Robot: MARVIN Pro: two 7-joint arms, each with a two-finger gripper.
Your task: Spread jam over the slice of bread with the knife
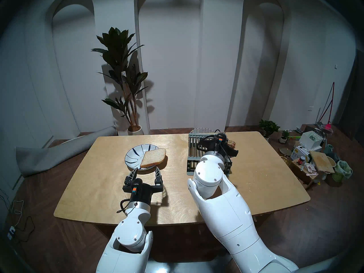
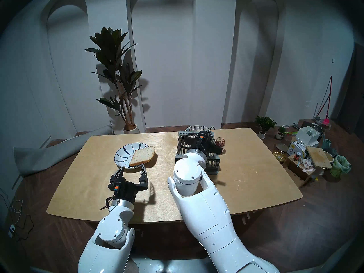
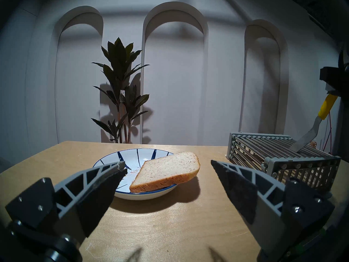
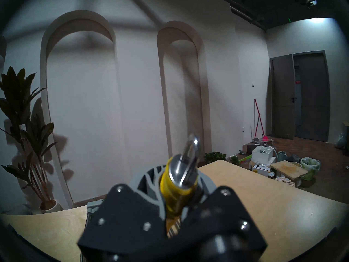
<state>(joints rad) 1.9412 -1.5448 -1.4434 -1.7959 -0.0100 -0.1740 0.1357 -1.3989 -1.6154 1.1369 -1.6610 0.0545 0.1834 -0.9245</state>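
White arched wall niches and a tall potted plant (image 1: 122,77) stand behind the light wooden counter (image 1: 177,195). Just right of the counter's centre, toward one o'clock in the head views, the knife (image 3: 313,123) hangs over the grey slatted rack (image 3: 264,152), clamped by its yellow handle in the right tool (image 4: 179,191), whose fingers are drawn together on it. Seen from the left wrist, its long axis slants from the handle at upper right down to the blade tip at lower left, just above the rack's top bars; whether it touches them cannot be told. In the right wrist view the blade points away from the camera. The right arm reaches forward over the rack with its wrist roughly level. Just beside the rack at three o'clock stands the jam (image 2: 220,143) in its glass jar. Well apart, at nine o'clock from the rack, the slice of bread (image 1: 153,157) lies tilted across the plate (image 1: 134,154), overhanging its right rim. The left tool (image 1: 145,173) rests level near the plate's near edge, fingers spread wide apart and holding nothing.
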